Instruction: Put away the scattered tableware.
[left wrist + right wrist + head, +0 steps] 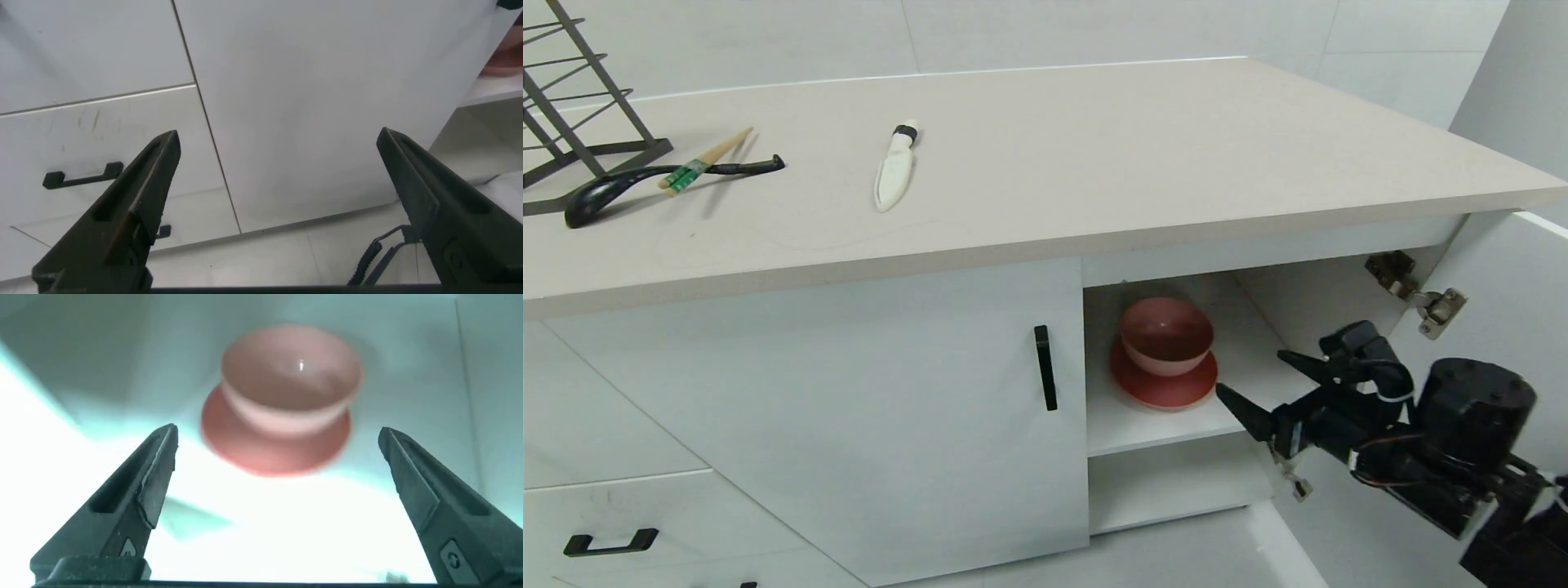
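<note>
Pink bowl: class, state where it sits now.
In the head view, the pink bowl sits on the red plate on the open cabinet's shelf, right of the black door handle.

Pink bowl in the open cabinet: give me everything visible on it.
The bowl is pinkish-red, round, smooth, plastic-looking, with a glint inside. It stands upright and empty, mouth up, on a red plate on the cabinet's upper shelf. Nothing else touches it; the right tool is open, short of it.
</note>
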Motion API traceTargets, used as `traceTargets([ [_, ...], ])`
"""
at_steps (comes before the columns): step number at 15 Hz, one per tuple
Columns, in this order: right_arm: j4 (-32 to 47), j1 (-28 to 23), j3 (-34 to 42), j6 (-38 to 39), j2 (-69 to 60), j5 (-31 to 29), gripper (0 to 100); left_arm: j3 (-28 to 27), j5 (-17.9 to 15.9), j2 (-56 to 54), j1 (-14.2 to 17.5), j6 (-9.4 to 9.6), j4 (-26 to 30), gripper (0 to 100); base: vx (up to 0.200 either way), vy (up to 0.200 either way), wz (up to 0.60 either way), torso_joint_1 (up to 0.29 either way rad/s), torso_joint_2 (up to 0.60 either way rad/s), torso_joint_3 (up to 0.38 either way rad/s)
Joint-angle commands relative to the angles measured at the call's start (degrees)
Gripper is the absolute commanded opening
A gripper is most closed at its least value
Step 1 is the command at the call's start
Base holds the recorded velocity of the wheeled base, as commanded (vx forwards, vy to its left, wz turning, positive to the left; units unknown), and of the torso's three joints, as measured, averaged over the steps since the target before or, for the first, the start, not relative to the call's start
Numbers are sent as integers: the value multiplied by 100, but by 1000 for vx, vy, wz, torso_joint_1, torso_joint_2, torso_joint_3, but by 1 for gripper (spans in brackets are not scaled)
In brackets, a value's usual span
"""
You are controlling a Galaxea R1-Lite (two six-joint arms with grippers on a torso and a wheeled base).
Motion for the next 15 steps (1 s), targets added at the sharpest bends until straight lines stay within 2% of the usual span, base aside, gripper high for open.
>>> traceTargets([
  [1, -56, 11, 1105, 10, -1331, 11, 100, 1, 69, 7, 2, 1, -1, 100, 0, 0, 0, 0, 0, 0],
  [4, -56, -33, 1720, 62, -2368, -42, 100, 1, 131, 7, 2, 19, -1, 100, 0, 0, 0, 0, 0, 0],
  [7, 937, -446, 1720, 159, -3432, -842, 100, 1, 192, 7, 2, 45, -10, 100, 0, 0, 0, 0, 0, 0],
  [9, 2036, -490, 1720, 159, -4425, -912, 100, 1, 201, 7, 2, -95, -1, 100, 0, 0, 0, 0, 0, 0],
  [10, 2906, -613, 1720, 185, -5111, -956, 100, 1, 192, 7, 2, -403, -10, 100, 0, 0, 0, 0, 0, 0],
  [11, 3618, -859, 1720, 309, -5691, -1000, 100, 1, 201, 7, 2, -508, -10, 100, 0, 0, 0, 0, 0, 0],
  [12, 4787, -1193, 1720, 458, -6903, -1000, 100, 1, 192, 7, 2, -456, -10, 100, 0, 0, 0, 0, 0, 0],
  [15, 6554, -1263, 1720, 563, -9110, -991, 100, 1, 192, 7, 2, -456, -10, 100, 0, 0, 0, 0, 0, 0],
])
